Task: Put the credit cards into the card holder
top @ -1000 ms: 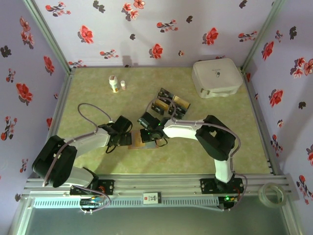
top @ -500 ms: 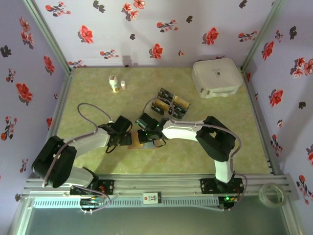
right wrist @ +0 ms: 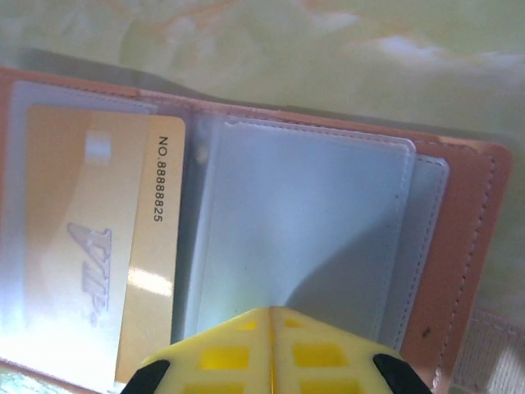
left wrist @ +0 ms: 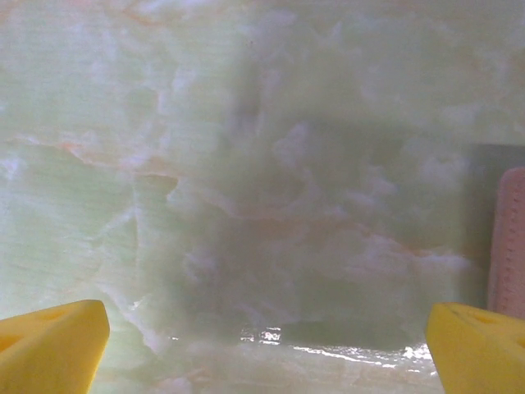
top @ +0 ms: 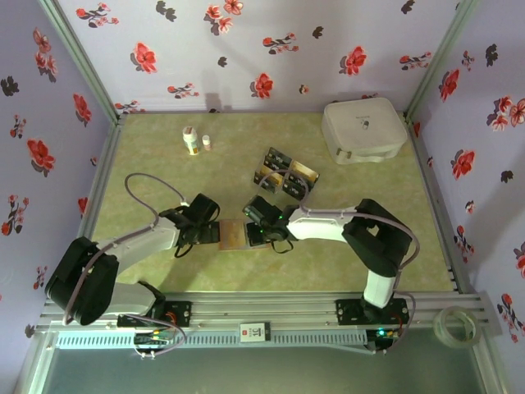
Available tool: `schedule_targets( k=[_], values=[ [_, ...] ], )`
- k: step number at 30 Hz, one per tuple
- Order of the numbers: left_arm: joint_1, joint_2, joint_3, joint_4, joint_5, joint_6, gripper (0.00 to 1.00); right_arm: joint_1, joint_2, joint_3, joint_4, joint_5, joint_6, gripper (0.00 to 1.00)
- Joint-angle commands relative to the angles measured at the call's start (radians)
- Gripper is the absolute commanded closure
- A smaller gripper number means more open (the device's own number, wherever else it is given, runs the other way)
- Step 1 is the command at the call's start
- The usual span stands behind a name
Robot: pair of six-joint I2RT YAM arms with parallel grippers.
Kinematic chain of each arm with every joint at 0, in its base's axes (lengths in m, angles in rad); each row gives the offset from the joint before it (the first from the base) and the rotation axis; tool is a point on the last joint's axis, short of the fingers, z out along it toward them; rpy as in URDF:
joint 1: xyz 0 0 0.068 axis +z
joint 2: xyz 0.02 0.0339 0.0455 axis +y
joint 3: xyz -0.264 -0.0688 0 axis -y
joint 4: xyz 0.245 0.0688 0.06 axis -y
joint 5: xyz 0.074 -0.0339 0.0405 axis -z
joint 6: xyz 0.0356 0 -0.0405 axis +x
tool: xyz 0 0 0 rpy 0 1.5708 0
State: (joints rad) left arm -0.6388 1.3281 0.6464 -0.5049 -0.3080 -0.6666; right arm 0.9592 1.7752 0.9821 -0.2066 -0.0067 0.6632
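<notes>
The card holder (top: 233,234) lies open on the table between my two grippers, reddish-brown outside with grey-blue clear sleeves (right wrist: 312,230). A gold credit card (right wrist: 107,271) marked "NO.88888825" sits in its left sleeve. My right gripper (right wrist: 271,315) is shut, empty, with its tips over the middle sleeve. My left gripper (left wrist: 267,328) is open just left of the holder, whose edge (left wrist: 510,246) shows at the right of the left wrist view. More credit cards (top: 283,174), black and gold, lie behind the holder.
A large white rounded case (top: 363,130) stands at the back right. Two small bottles (top: 191,140) stand at the back left. A roll of tape (top: 451,324) lies outside the frame at the near right. Walls close in the table.
My right gripper has shifted right and toward the near edge, uncovering more of the card holder. The left arm has shifted slightly.
</notes>
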Motion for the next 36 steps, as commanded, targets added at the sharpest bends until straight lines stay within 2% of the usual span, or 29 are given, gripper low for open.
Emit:
schedule_targets(
  k=[1, 10, 22, 36],
  values=[
    [-0.008, -0.022, 0.004, -0.032, 0.002, -0.002, 0.0, -0.027, -0.039, -0.036, -0.024, 0.01, -0.011, 0.93],
    [-0.034, 0.01, 0.02, -0.016, 0.008, -0.014, 0.0, -0.026, -0.085, 0.002, -0.017, -0.04, -0.027, 0.93],
    [-0.085, 0.115, 0.053, 0.021, 0.007, -0.029, 0.0, -0.006, -0.01, 0.039, 0.021, -0.075, -0.014, 0.94],
    [-0.091, 0.161, 0.05, 0.048, 0.007, -0.027, 0.0, 0.004, 0.05, 0.062, 0.044, -0.096, -0.001, 0.96]
  ],
)
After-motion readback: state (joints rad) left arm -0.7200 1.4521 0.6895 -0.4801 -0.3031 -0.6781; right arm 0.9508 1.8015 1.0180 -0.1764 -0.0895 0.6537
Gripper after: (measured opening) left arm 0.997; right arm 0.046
